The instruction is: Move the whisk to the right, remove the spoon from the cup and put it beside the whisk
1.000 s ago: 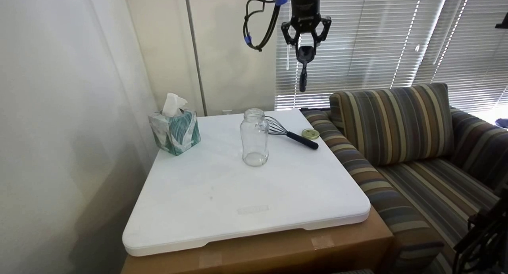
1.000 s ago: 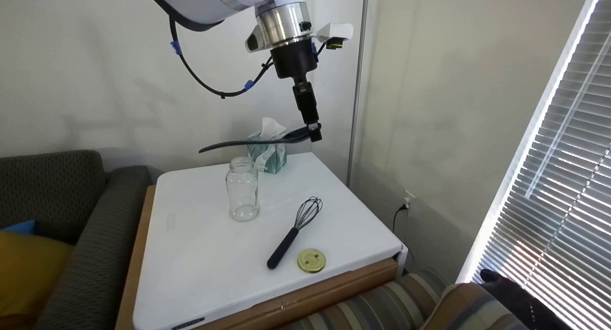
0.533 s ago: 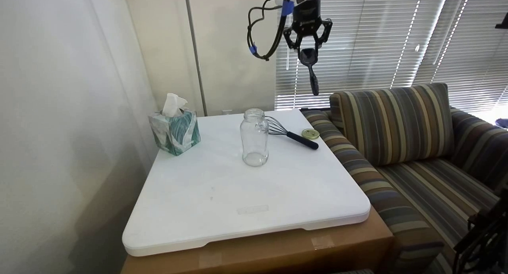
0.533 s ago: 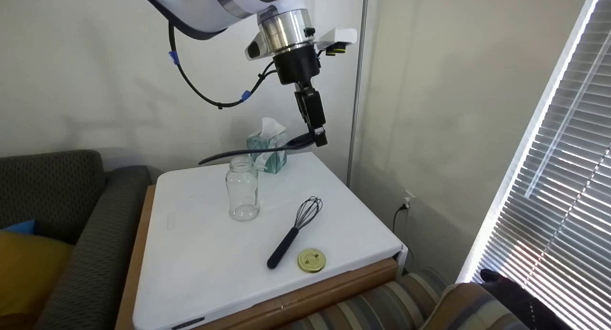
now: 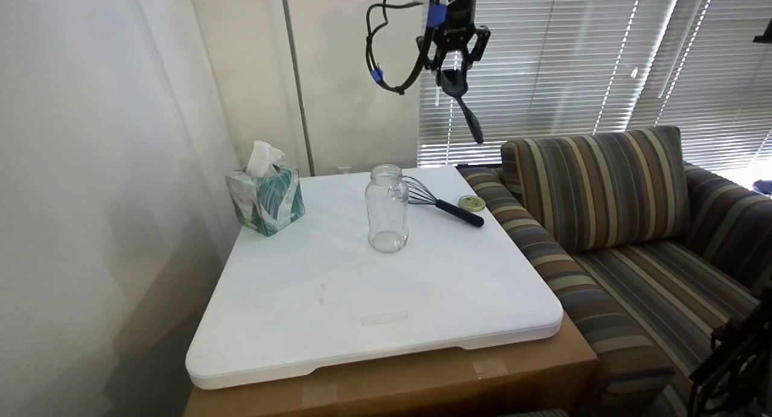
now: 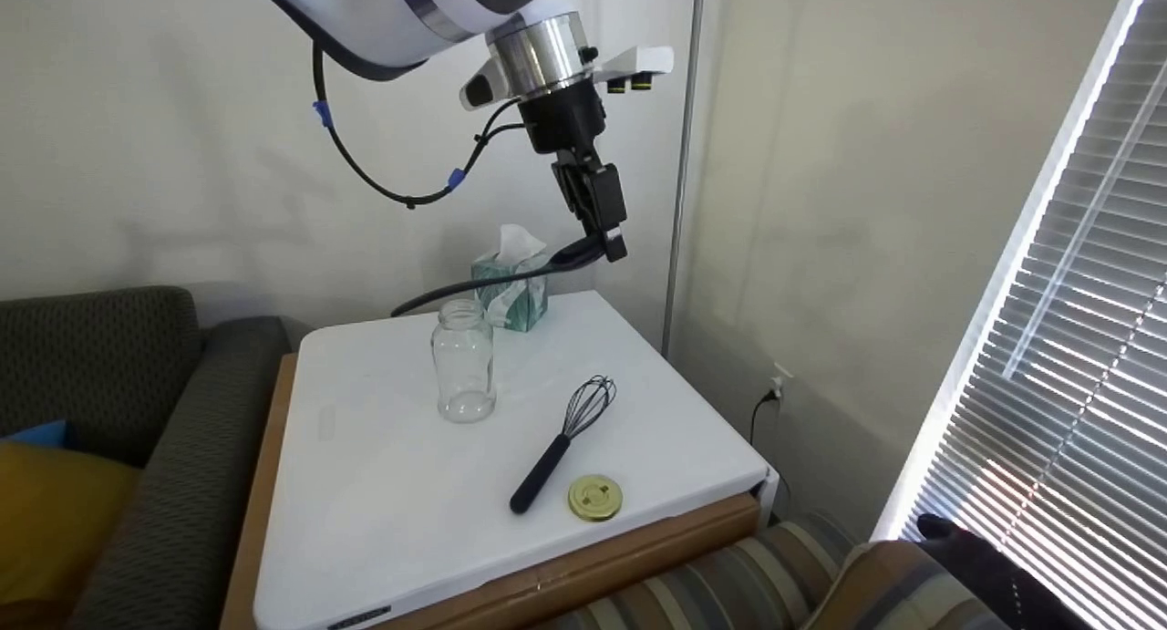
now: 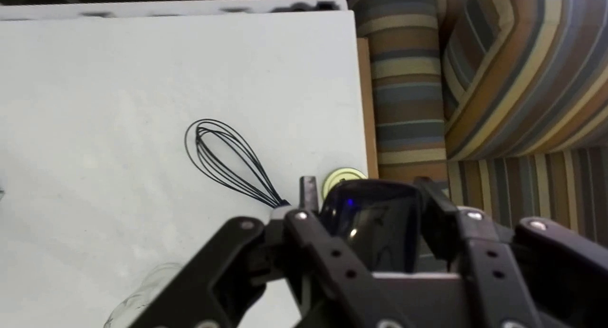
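Note:
My gripper (image 6: 613, 245) hangs high above the table, shut on the bowl of the black spoon (image 6: 488, 279). The spoon's handle juts out sideways and slopes down; in an exterior view the spoon (image 5: 471, 122) slants below the gripper (image 5: 451, 79). In the wrist view the spoon's dark bowl (image 7: 375, 223) fills the gap of the gripper (image 7: 365, 188), and its handle is hidden. The clear glass cup (image 6: 463, 366) stands upright on the table, with nothing in it. Beside it the whisk (image 5: 458, 213) lies flat; the wrist view shows the wires of the whisk (image 7: 275, 199).
A gold lid (image 6: 595, 498) lies by the whisk handle near the table edge. On the cup's far side from the whisk stands a teal tissue box (image 5: 265, 203). A striped couch (image 5: 603, 187) adjoins the white table (image 5: 289, 302).
The gripper has shifted sideways. The held spoon has turned, its handle now slanting more. Whisk, cup and lid have stayed put.

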`<state>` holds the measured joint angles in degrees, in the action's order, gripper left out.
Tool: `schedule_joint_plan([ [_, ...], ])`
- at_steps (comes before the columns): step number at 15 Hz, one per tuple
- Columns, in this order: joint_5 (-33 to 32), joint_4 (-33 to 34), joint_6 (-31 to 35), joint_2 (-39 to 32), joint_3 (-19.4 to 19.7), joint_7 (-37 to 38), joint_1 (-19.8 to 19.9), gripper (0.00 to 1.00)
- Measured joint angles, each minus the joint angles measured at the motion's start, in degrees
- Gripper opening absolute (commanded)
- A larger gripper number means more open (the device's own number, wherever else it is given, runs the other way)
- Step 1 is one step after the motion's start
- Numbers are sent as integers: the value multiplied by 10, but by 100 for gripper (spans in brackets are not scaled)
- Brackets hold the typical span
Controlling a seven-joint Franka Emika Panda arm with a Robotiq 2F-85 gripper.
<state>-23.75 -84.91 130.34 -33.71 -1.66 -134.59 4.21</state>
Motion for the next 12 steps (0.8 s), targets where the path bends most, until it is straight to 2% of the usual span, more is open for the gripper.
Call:
schedule_joint_plan([
  [5,46,1,67,-19,-23,-156,13,27],
  [6,24,-1,74,-26,-48,-153,26,27],
  [10,-131,-15,92,-73,-227,-141,128,27],
  [12,-228,-18,90,-109,-312,-142,187,27],
])
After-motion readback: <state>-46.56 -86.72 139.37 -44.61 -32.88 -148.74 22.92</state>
